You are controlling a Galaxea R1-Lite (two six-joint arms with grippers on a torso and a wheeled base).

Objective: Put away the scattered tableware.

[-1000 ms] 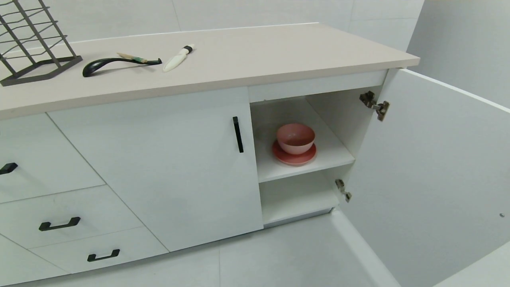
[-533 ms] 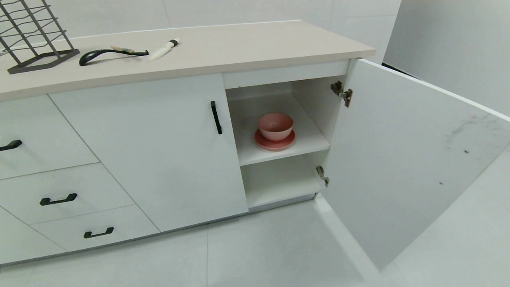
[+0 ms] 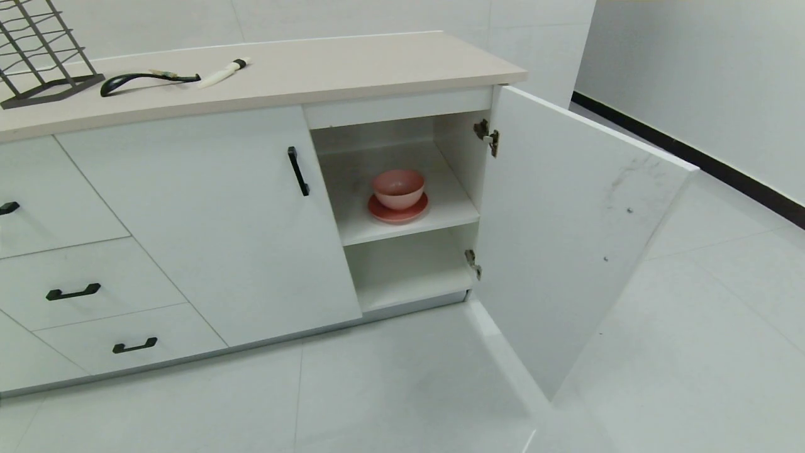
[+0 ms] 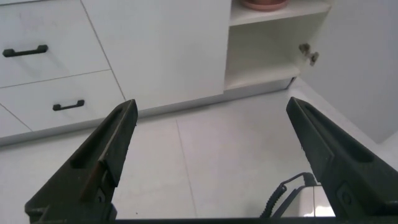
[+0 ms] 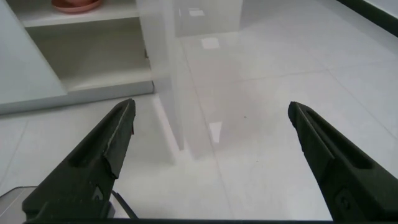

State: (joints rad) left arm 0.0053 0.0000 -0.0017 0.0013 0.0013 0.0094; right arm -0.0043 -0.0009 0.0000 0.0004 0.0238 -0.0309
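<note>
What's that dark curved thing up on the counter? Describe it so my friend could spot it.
On the beige counter, find the wire rack at the left end. Just right of it lies a black ladle, bowl end nearest the rack. It is the only black, curved utensil: the brush by its handle is small and pale, the knife beyond is white and straight.

A pink bowl (image 3: 398,187) sits on a red plate (image 3: 398,214) on the upper shelf (image 3: 443,211) of the cabinet (image 3: 201,220), whose door (image 3: 566,233) stands open. On the bench (image 3: 352,63), a black ladle (image 3: 141,80) and what looks like a white knife (image 3: 221,72) lie near a wire rack (image 3: 38,60).
</note>
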